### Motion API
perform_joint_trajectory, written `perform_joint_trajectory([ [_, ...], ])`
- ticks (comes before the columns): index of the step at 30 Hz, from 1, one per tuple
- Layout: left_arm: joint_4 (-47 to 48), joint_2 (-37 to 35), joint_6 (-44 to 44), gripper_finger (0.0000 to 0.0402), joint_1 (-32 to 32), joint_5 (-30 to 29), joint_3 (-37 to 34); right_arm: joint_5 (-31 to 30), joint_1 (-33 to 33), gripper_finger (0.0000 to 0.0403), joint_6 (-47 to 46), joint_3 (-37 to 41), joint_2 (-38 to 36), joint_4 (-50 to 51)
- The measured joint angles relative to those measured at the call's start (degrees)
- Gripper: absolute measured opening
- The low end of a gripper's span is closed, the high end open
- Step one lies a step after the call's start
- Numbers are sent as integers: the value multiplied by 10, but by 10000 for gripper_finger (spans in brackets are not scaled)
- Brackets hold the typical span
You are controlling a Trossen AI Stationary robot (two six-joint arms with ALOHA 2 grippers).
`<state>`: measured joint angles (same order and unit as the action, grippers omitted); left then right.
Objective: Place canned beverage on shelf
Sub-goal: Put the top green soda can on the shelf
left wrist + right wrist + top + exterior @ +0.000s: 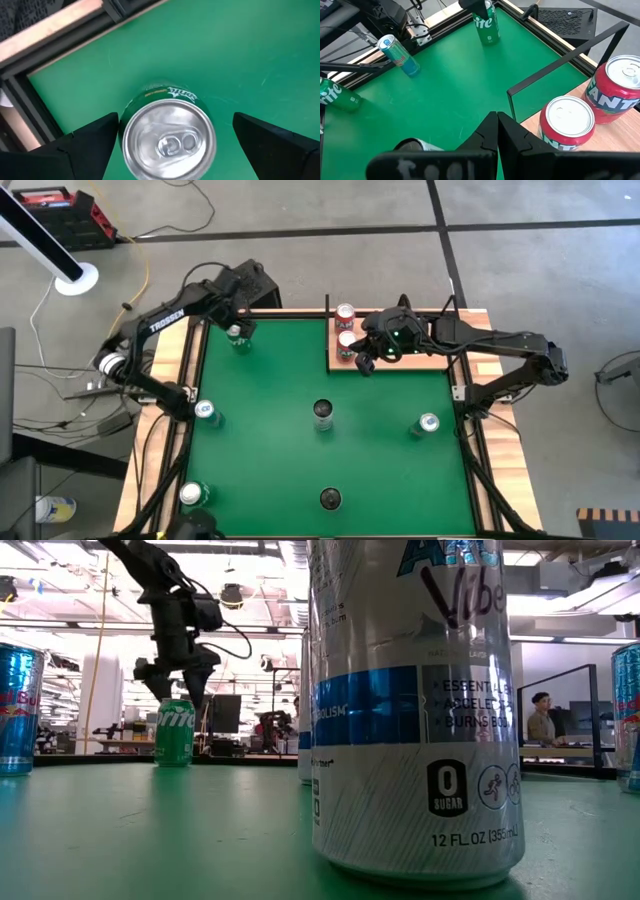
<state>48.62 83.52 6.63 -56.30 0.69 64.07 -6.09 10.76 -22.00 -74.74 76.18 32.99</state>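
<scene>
A green Sprite can (167,140) stands upright on the green felt near the table's far left corner (239,337). My left gripper (175,125) is open and points down over it, one finger on each side of the can's top; in the low view the fingertips (180,690) are level with the can's rim (175,703). The shelf (420,360), a pale-wood panel at the far right, carries two upright red cans (346,313) (347,340). My right gripper (497,125) is shut and empty, hovering by the shelf's near left corner (365,363).
Upright cans are spread over the felt: a blue one (207,413) at left, a dark one (322,412) mid-table, a silver-blue one (428,423) at right, a green one (192,494) and a dark one (330,499) near the front. A thin black frame (560,65) rises at the shelf's edge.
</scene>
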Motion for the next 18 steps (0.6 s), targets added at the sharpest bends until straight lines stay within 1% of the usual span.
perform_joint_trajectory([
  [7,5,18,-4,377,10,-1,0,0,0,27,0,0,0,0],
  [11,28,19,-6,374,10,-10,0,0,0,27,0,0,0,0],
  [14,35,19,-10,362,10,-12,0,0,0,27,0,0,0,0],
  [18,34,19,-10,334,10,-13,-1,0,0,27,0,0,0,0],
])
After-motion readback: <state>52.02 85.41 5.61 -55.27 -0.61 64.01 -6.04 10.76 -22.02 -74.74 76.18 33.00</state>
